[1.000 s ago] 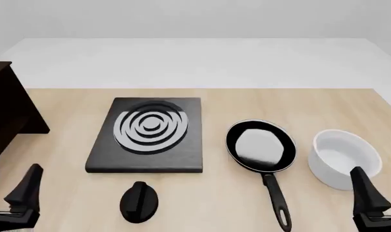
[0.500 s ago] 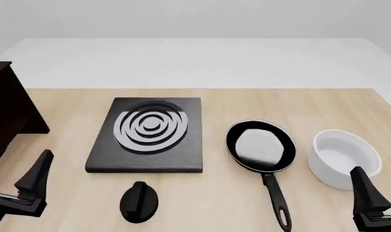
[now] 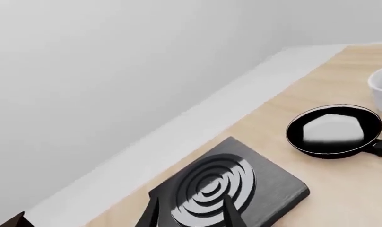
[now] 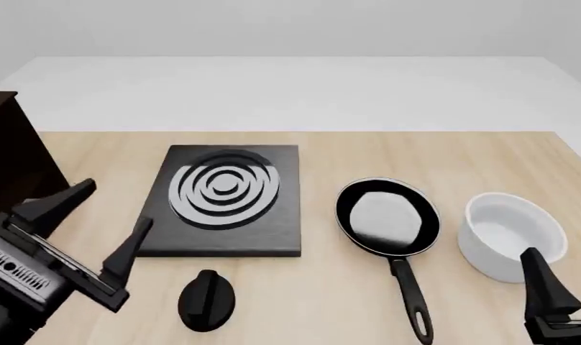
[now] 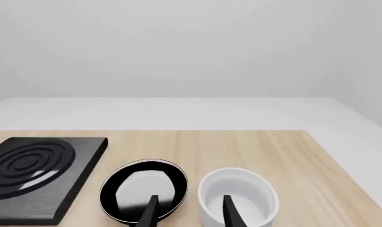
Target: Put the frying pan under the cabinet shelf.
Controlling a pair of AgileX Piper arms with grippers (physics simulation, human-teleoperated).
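Two of my grippers, left gripper (image 4: 103,230) and right gripper (image 5: 186,212), are spread and empty; the frying pan (image 4: 387,218) lies beyond the right fingers, so a careless reach could knock the white bowl (image 4: 513,235) alongside.

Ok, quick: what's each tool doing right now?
Left tool: open, holding nothing.
Right tool: open, holding nothing.
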